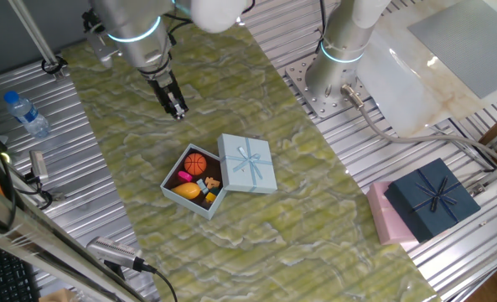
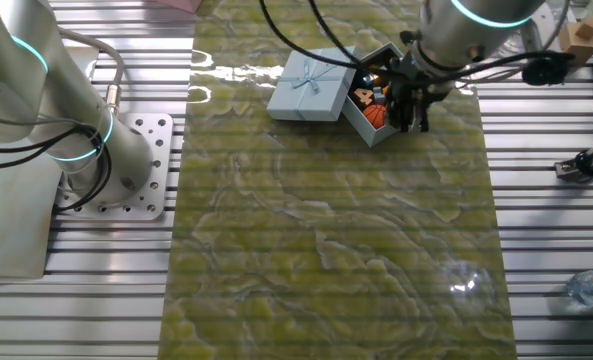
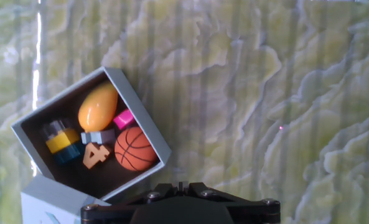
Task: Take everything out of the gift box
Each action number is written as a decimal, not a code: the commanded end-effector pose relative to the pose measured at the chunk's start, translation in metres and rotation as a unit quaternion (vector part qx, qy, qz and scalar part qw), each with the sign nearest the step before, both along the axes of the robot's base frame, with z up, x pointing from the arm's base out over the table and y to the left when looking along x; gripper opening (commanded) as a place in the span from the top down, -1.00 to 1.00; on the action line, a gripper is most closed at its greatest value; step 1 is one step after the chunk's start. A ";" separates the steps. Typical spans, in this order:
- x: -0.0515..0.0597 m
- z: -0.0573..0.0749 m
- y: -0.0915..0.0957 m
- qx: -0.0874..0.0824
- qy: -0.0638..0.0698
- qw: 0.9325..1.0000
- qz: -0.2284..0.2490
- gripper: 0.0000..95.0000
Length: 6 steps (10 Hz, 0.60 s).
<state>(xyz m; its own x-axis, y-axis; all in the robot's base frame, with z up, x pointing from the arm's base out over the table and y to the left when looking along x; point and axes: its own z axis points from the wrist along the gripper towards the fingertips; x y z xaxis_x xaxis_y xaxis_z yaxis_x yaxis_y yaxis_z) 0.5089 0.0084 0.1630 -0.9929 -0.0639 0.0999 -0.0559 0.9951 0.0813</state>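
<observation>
Found the gift box (image 1: 184, 202) open toward one end of the tabletop, about midway between its two long edges, resting on the green marbled mat (image 1: 231, 75). Noted the lid (image 1: 248, 164), bow up, lying against one side of the box, touching it or nearly so. Counted the contents still inside: an orange basketball (image 3: 135, 149) in the corner nearest the camera on the hand, a yellow-orange mango (image 3: 98, 106) along the opposite wall, a magenta piece (image 3: 124, 118) between them, a small grey-blue bar (image 3: 97, 135), an orange number four (image 3: 96, 154), and a yellow block (image 3: 62, 140) stacked on something darker. Judged nothing yet removed.

Saw the pincer (image 1: 178, 111) hanging above the mat, off to one side of the box and apart from it, holding nothing. Could tell that its fingers stood together; caught only its base in the hand view.

Judged the step in hand to be lining up over the first toy. Reckoned the basketball the best start: largest, roundest, sitting highest. Advised centring over the ball, turning the fingers along the box's diagonal to miss both walls of that corner, then descending straight and closing gently, since a round ball could squirt sideways. Warned against dragging the light cardboard box or catching the lid.
</observation>
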 end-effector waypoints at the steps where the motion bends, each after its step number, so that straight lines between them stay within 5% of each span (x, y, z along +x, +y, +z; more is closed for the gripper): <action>1: -0.003 -0.003 0.001 -0.003 -0.025 0.999 -0.022 1.00; 2: -0.013 -0.012 0.004 -0.003 -0.032 0.999 -0.002 1.00; 4: -0.029 -0.026 0.009 0.023 -0.067 0.997 0.014 1.00; 6: -0.032 -0.032 0.013 0.029 -0.060 0.998 0.008 1.00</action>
